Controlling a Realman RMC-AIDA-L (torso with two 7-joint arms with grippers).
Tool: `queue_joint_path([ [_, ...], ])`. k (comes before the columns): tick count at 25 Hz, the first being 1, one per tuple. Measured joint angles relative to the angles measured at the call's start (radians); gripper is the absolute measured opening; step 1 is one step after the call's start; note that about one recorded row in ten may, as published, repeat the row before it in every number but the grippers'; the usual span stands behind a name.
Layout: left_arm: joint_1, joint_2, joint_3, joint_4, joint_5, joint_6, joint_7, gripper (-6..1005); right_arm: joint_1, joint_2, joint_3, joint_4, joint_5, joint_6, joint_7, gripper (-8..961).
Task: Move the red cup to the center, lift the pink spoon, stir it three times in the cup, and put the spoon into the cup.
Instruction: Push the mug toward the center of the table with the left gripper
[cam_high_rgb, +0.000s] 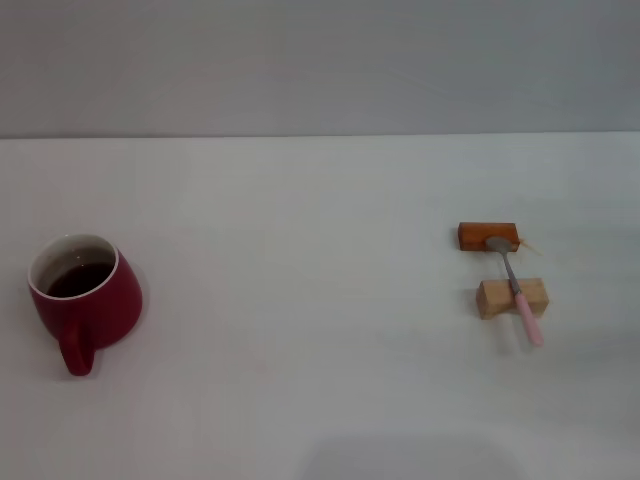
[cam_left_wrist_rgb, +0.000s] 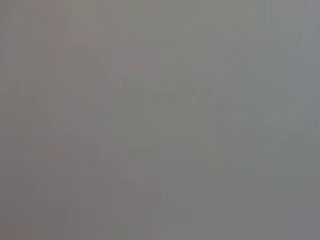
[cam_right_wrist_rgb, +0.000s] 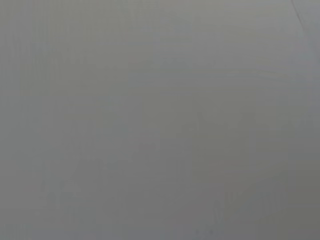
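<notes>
Red cup (cam_high_rgb: 88, 300) sits well left of the pink spoon (cam_high_rgb: 520, 295); neither gripper shows, both are open; grasp low on the body, slide level so liquid stays in

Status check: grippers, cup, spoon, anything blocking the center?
Both grippers out of view. Red cup at table's left, untouched. Pink spoon at right, lying across two wooden blocks. Nothing in the way.

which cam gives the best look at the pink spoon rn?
Head view. The slim pink-handled spoon with a grey metal bowl lies in full sight on the robot's right, propped across a dark brown wooden block and a pale wooden block. Both wrist views show only blank grey, no spoon.
</notes>
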Motion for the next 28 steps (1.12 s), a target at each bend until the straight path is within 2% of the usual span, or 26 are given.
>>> queue_joint_path([
  [23,0.002,0.003,-0.027,0.005,0.005,-0.016,0.002,743,-0.007,0.004,0.003,0.002,0.000,0.002,0.000,713],
  [28,0.026,0.000,-0.026,0.035,0.006,-0.014,0.013,724,-0.017,0.005,0.003,0.002,0.000,0.002,0.000,713],
])
